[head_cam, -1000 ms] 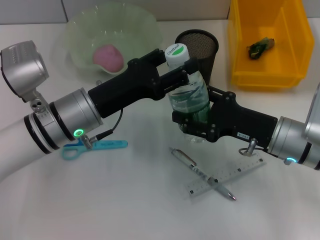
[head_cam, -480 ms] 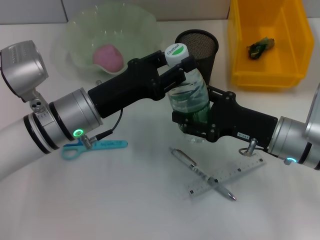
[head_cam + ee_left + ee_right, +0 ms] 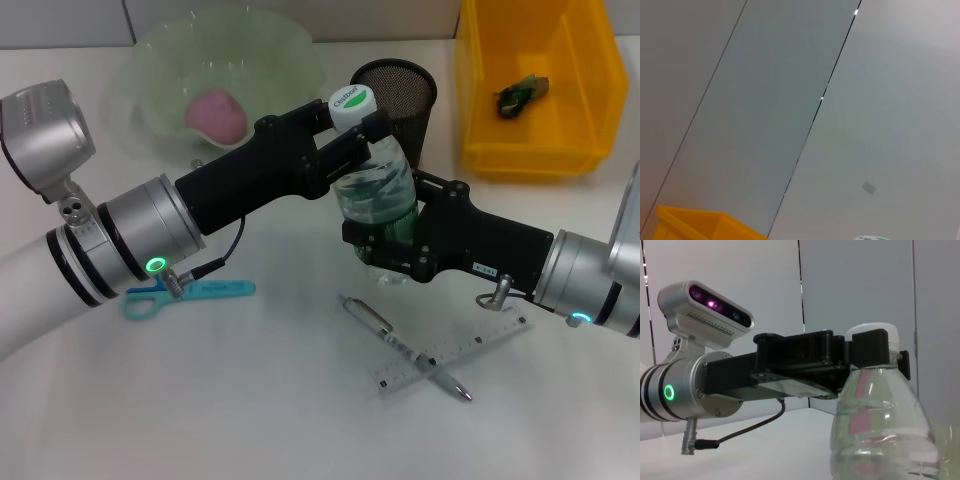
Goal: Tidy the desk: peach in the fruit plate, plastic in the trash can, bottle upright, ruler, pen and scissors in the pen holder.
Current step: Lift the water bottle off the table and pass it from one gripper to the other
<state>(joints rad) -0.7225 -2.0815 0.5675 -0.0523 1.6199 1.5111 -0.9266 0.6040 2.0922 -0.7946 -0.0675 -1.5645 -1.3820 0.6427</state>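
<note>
Head view: the water bottle stands near upright in the desk's middle, its long axis tipped slightly, just before the mesh pen holder. Left gripper clamps its neck under the cap; right gripper clasps the lower body.

Left wrist view: only wall, the yellow bin and the top of the bottle's cap.

Right wrist view: the left gripper's black fingers pinch the bottle's neck from both sides.
</note>
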